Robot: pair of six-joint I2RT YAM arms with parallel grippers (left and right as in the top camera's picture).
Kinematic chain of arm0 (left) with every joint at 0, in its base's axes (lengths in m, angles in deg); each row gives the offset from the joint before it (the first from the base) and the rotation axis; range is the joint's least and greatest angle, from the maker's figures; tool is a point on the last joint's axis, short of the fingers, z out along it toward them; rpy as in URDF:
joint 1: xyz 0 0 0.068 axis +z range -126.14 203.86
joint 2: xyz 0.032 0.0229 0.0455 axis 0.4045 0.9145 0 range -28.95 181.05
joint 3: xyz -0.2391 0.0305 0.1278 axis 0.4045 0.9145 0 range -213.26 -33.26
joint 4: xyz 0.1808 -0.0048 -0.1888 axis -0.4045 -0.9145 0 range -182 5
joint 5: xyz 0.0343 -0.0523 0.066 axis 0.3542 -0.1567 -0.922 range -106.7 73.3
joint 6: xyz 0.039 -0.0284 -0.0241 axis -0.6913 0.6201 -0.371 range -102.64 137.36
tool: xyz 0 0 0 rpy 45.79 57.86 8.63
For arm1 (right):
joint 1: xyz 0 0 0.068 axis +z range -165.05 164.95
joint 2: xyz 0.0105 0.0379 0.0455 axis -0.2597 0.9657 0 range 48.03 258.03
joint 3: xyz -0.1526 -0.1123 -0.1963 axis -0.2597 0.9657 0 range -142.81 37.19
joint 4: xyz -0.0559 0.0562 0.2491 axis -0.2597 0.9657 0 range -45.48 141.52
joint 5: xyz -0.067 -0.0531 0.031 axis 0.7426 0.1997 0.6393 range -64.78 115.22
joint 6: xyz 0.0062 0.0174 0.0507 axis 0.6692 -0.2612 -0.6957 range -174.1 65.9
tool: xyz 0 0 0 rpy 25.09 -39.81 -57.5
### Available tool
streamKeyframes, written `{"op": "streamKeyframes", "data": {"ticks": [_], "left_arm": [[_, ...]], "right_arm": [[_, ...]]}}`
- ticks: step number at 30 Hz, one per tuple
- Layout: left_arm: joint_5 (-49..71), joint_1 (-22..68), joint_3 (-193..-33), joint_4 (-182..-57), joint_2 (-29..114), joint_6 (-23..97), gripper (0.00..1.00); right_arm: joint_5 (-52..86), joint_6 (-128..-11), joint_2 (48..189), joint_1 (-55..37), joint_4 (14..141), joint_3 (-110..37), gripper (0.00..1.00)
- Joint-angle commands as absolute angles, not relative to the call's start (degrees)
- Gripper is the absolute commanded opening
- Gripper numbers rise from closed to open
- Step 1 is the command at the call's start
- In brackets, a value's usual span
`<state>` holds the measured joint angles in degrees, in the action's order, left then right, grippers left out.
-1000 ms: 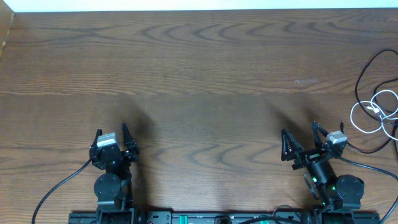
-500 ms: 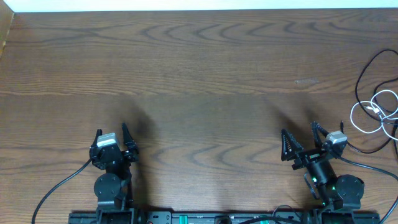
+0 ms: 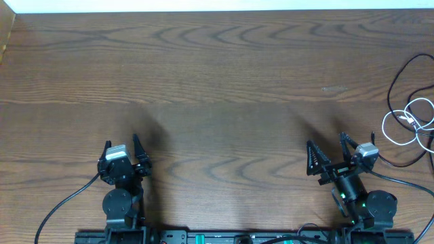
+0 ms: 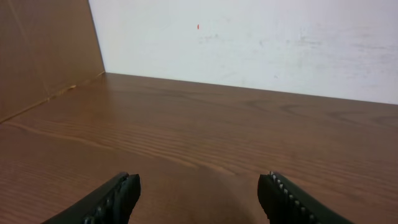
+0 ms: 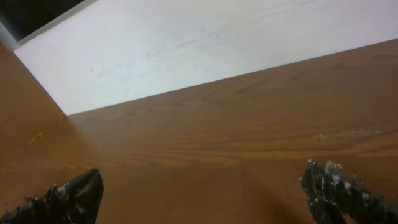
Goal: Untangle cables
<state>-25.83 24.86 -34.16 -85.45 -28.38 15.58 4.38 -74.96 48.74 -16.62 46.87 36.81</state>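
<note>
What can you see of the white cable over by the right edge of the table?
The white cable is a thin, flexible cord lying on the wooden table in a few loose overlapping loops at the right edge, partly cut off by the frame. A black cable crosses it, so the two look tangled. Its plug ends are too small to make out. Only the overhead view shows it. The right claw is open and apart from it.
</note>
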Motion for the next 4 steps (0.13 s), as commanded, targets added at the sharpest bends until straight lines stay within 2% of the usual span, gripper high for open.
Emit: {"op": "streamKeyframes", "data": {"ticks": [1,4], "left_arm": [[-26.4,24.7,-33.5,-88.4,-28.7,14.6,0.66],[-26.4,24.7,-33.5,-88.4,-28.7,14.6,0.66]], "right_arm": [[4.3,-75.5,48.4,-16.2,47.2,36.9,0.99],[4.3,-75.5,48.4,-16.2,47.1,36.9,0.99]]}}
